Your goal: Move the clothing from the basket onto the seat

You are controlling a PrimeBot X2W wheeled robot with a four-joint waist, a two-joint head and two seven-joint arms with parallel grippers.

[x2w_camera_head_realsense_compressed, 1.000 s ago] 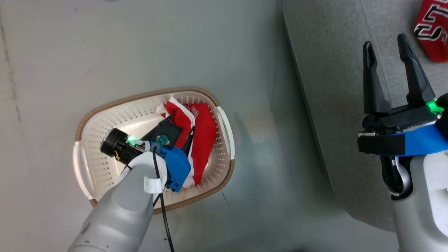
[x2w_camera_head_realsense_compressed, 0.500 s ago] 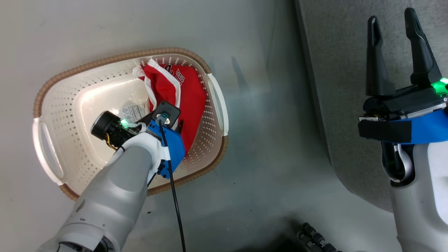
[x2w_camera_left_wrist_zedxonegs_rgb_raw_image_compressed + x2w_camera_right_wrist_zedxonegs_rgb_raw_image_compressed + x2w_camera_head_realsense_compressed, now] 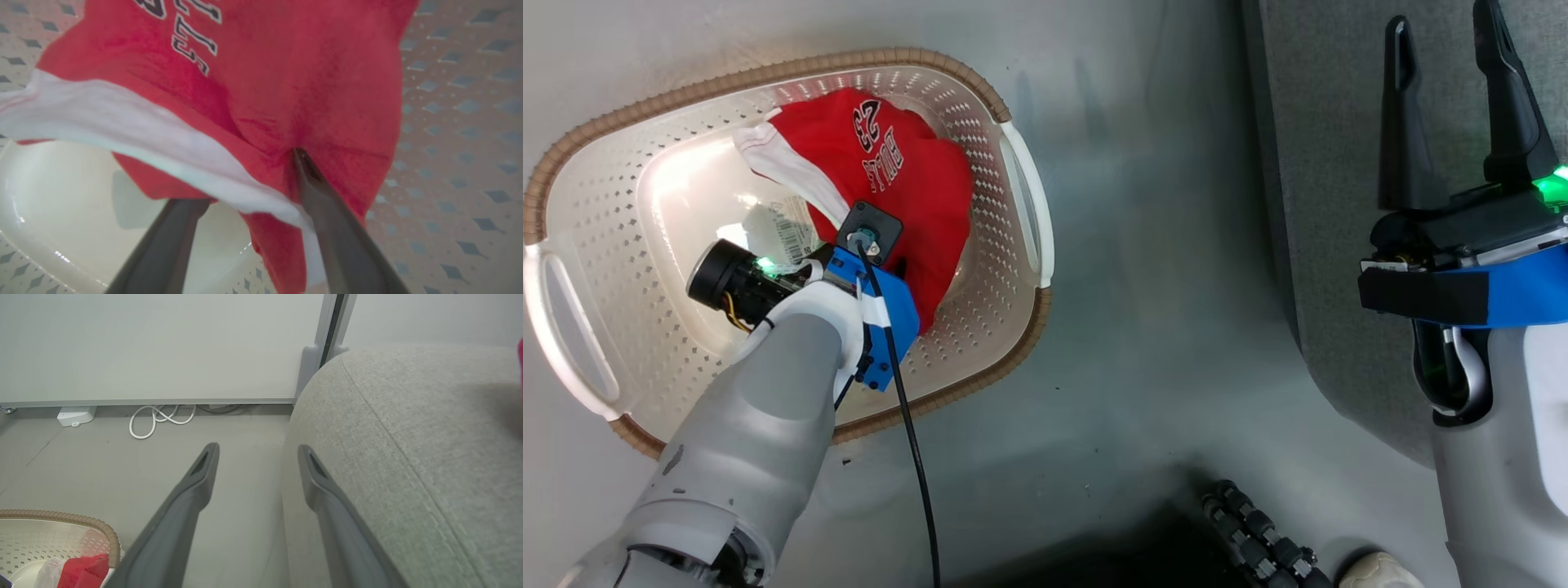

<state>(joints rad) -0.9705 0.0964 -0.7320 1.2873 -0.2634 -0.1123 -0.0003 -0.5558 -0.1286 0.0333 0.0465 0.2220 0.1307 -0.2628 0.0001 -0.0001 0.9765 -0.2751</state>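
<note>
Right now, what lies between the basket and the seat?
A stretch of grey floor separates the basket from the seat, with nothing on it; the head view shows this.

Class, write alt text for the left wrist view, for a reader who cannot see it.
The left gripper, open, presses its two dark fingers into a crumpled red garment with white trim and partial black-and-white lettering; one fingertip is hidden behind the trim. The garment lies inside a cream perforated basket.
</note>
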